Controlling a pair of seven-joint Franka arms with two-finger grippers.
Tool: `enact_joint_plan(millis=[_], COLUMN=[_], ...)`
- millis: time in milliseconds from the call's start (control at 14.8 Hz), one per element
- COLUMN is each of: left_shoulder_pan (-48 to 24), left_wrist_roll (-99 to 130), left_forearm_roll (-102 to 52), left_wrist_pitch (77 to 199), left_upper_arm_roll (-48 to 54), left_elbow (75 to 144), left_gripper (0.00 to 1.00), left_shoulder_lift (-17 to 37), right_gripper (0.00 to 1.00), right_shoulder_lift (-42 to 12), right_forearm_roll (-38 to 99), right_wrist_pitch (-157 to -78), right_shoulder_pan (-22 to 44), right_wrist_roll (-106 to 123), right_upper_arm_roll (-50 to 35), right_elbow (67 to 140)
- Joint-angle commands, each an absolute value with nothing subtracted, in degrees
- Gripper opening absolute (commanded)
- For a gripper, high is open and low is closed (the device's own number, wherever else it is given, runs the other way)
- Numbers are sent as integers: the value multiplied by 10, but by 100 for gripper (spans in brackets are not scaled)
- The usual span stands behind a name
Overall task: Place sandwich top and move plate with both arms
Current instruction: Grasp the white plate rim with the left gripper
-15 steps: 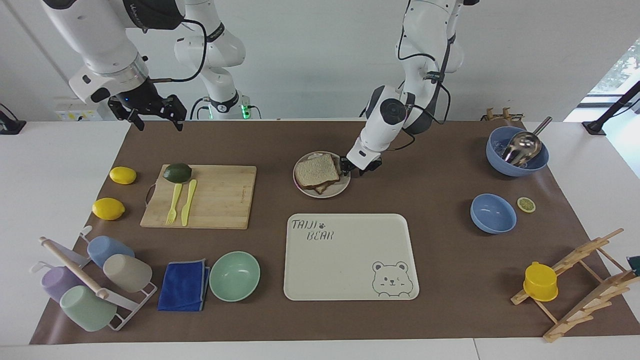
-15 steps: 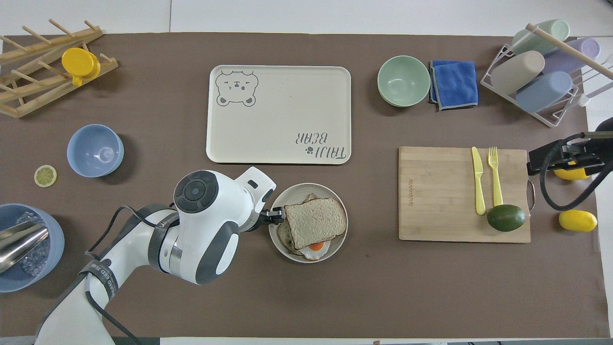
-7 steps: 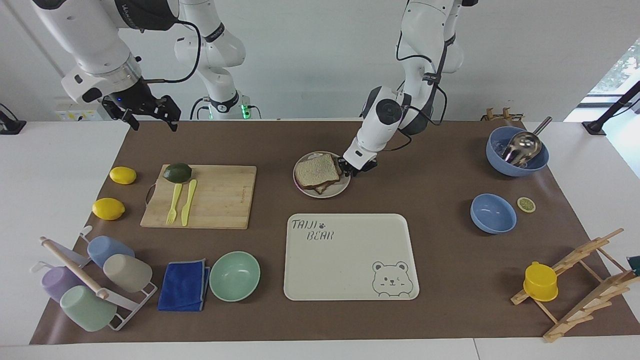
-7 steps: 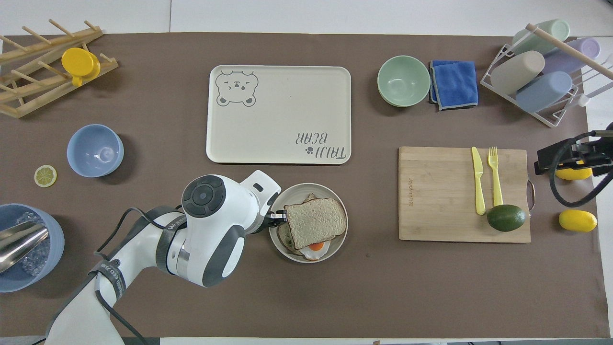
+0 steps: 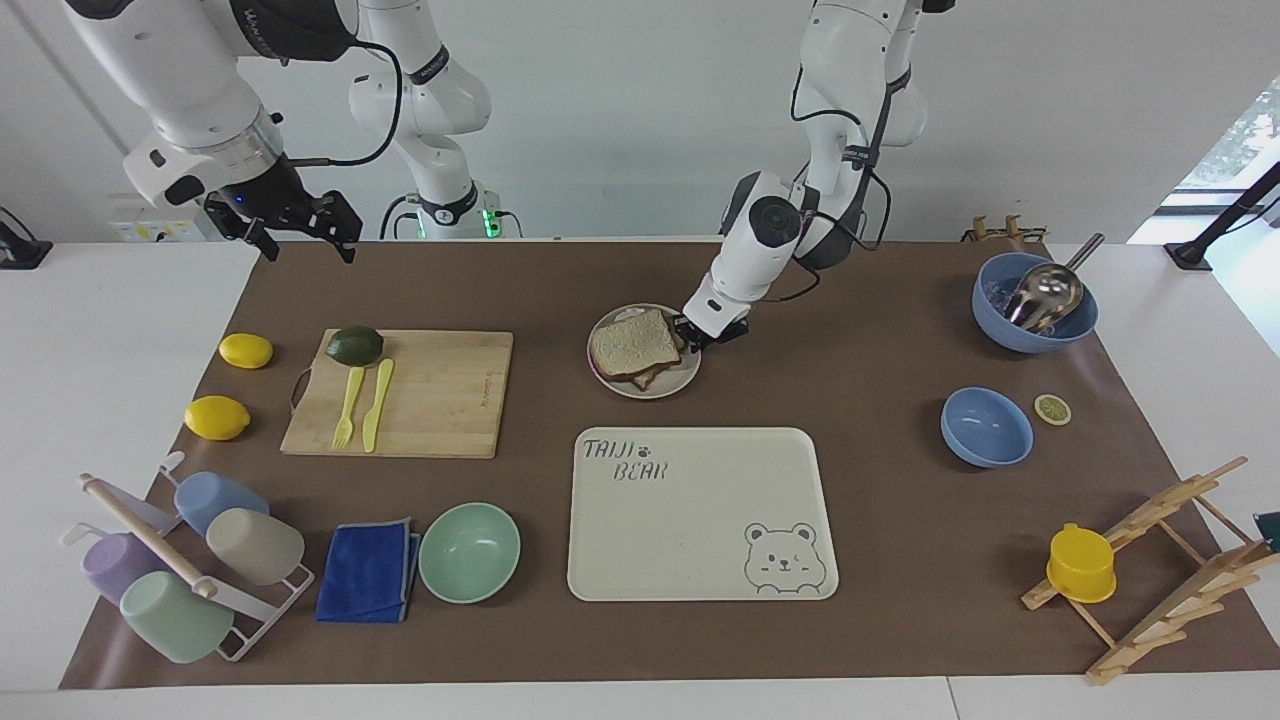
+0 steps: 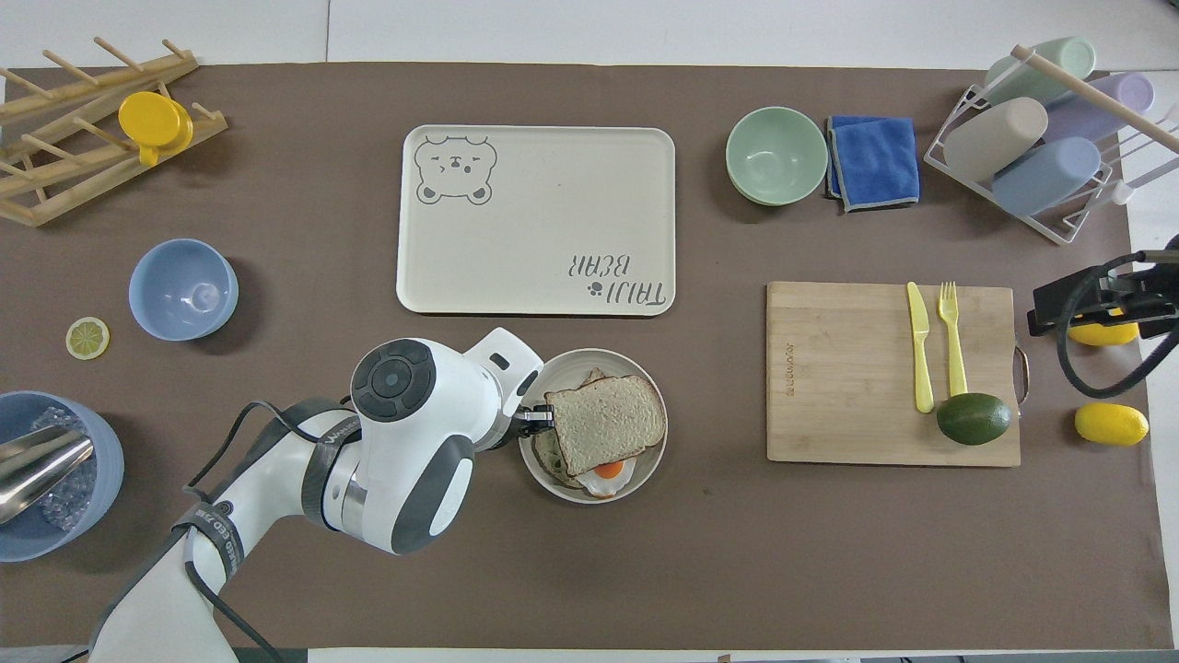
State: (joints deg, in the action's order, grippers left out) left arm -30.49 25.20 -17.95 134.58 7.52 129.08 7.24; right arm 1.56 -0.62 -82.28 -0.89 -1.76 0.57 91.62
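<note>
The top point(image 5: 634, 343) lies flat on the egg slice point(image 6: 603, 473) inside the plate point(image 5: 678, 382), with egg showing from under its edge at six o'clock in the overhead view, so the sandwich looks assembled and the plate move is probably the step in hand. The plate sits on the mat between the robots and the tray point(image 5: 700, 560), just short of the tray's nearer edge. The left gripper point(image 5: 692, 334) is down at the plate's rim, at three o'clock of the plate in the facing view, its black fingertips level with the rim and the bread's edge. It seems pinched on the rim there for a low sideways hold that keeps the sandwich level, though whether it is clamped on the rim or touches the bread too cannot be told. The right gripper point(image 5: 297, 222) hangs in the air over the mat's side at the right arm's end, at eleven o'clock from the board point(image 5: 420, 400) in the facing view, fingers spread and holding nothing. It waits well apart from the plate, so a two-armed carry would need it brought to the rim at nine o'clock.
</note>
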Motion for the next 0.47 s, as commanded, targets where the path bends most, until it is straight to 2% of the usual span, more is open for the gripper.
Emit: enact_joint_plan(millis=[0,405], left_shoulder_pan=[-302,-259], left_wrist_roll=[251,204], left_forearm_roll=[-185,-209], left_wrist_pitch=[1347,1267], left_upper_arm_roll=[69,69], left_elbow=[1296,1244], left_gripper=[0,0], left_shoulder_lift=[76,67], right_gripper=[100,100], right_shoulder_lift=[18,18], right_forearm_roll=[7,7], right_wrist_pitch=[-824,-824], right_shoulder_pan=[-13,-13], right_wrist_roll=[-6,-6], right_upper_arm_roll=[6,6], right_elbow=[919,920])
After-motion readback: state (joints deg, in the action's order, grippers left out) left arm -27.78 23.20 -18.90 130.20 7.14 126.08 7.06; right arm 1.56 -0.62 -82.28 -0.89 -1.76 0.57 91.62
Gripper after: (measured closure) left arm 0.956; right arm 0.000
